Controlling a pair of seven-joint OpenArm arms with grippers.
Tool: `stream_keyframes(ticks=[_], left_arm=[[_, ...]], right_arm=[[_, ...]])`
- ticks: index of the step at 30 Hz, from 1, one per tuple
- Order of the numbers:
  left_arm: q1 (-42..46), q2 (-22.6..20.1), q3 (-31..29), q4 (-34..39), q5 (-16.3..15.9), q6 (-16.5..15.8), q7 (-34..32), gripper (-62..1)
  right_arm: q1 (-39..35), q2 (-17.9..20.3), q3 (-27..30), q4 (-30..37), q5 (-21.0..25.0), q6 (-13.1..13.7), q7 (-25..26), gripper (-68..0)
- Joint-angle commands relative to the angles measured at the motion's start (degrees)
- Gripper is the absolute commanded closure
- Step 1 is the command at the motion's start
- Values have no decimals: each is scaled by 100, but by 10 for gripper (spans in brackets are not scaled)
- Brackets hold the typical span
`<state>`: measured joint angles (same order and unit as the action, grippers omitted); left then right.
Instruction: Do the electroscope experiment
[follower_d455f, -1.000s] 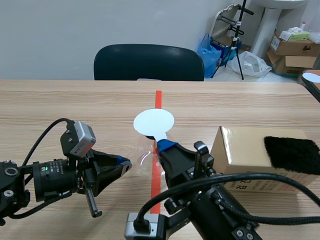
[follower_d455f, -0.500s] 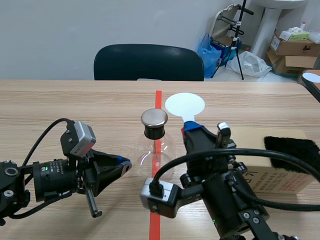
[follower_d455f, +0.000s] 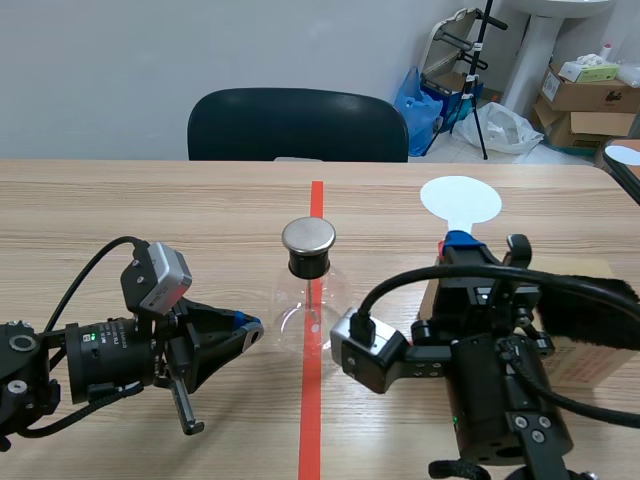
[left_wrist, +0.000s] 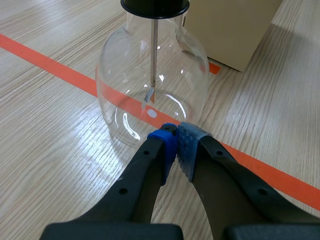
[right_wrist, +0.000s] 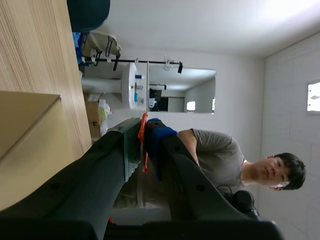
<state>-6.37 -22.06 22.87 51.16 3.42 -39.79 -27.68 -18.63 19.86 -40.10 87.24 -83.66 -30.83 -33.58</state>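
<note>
- The flask (follower_d455f: 310, 300) is standing on the tape line at mid-table.
- The left gripper (left_wrist: 177, 142), fingers pressed together, is sitting just beside the flask's base.
- The right gripper (follower_d455f: 458, 243) is clamping a white paddle (follower_d455f: 459, 200), raised near the box (follower_d455f: 605, 365).

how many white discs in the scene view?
2. One disc is on a stem in the right gripper, raised right of the flask. A second disc is at the far right edge, partly cut off. Others may be hidden.

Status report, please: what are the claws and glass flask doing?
Left gripper shut, empty, beside flask. Right gripper shut on white paddle, near box. Nothing blocking.
</note>
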Motion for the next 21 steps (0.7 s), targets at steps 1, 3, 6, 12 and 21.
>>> stream_keyframes(ticks=[1,3,6,12,21], left_arm=[[-46,13,-42,129,-79,-9,-87,-29],[-46,13,-42,129,-79,-9,-87,-29],[-46,13,-42,129,-79,-9,-87,-29],[-46,13,-39,129,-79,-9,-87,-30],[-46,13,-39,129,-79,-9,-87,-30]], right_arm=[[55,61,37,96,-4,-81,-76,-10],[55,61,37,96,-4,-81,-111,-10],[55,61,37,96,-4,-81,-175,-10],[55,61,37,96,-4,-81,-229,-10],[55,61,37,96,-4,-81,109,-10]])
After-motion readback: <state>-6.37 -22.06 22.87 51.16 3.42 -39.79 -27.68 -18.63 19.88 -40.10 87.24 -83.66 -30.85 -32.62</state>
